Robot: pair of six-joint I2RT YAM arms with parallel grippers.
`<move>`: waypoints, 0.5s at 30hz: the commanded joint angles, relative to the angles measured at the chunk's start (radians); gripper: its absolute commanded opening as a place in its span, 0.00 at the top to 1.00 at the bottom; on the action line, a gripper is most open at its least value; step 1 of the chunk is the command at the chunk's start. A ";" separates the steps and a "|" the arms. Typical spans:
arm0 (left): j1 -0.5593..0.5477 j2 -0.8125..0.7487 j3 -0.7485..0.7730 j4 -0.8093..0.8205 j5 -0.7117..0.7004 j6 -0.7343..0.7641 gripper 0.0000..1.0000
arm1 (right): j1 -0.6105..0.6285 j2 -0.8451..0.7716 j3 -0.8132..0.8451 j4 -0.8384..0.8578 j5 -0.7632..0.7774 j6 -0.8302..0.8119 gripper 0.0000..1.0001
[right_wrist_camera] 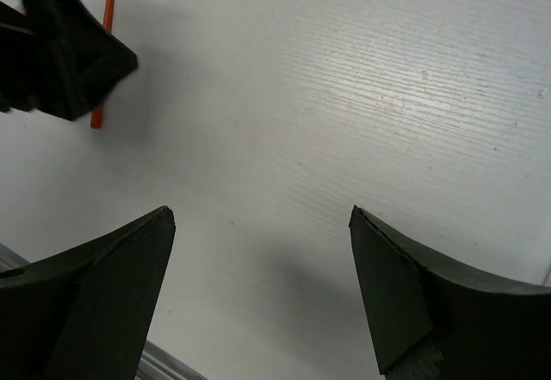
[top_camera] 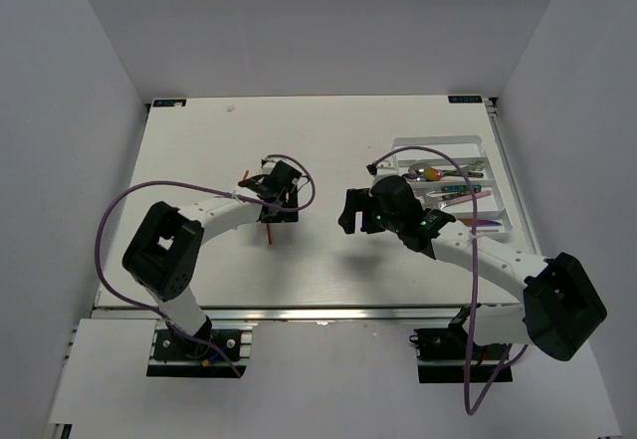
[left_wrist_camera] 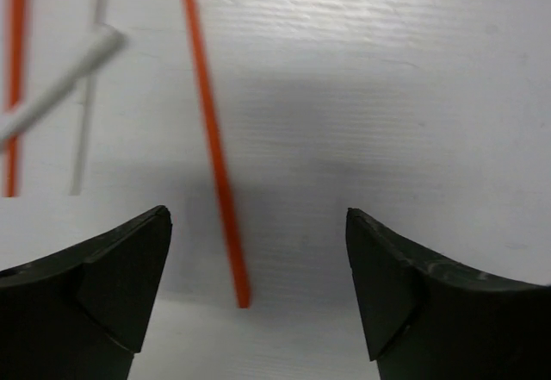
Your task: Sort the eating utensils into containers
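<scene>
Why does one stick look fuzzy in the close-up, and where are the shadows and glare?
Left wrist view: the slanted white chopstick is out of focus, the middle orange chopstick is crisper, and a soft grey shadow band crosses the table. Right wrist view: bright glare on the table's grain upper right, shadow lower left. Top view: even light; the tray's contents are too small to read.

A robotics lab test cell is showing here: plain white walls (top_camera: pixel 60 110) are enclosing a white worktop (top_camera: pixel 199 160), while the cabled left arm (top_camera: pixel 214 215) and right arm (top_camera: pixel 478 252) are sitting bolted by a metal rail (top_camera: pixel 328 313).
</scene>
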 commanded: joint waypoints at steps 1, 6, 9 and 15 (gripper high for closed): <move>0.026 -0.164 0.000 0.016 -0.158 0.019 0.05 | -0.002 -0.017 -0.009 -0.005 0.017 -0.004 0.13; 0.171 -0.246 0.007 0.036 0.061 0.379 0.03 | -0.002 -0.019 -0.018 0.020 -0.052 -0.027 0.14; 0.199 -0.243 0.015 -0.019 0.143 0.625 0.03 | -0.004 -0.017 -0.025 0.032 -0.078 -0.047 0.14; 0.348 -0.171 0.102 -0.042 0.427 0.802 0.33 | -0.002 -0.020 -0.048 0.075 -0.130 -0.063 0.15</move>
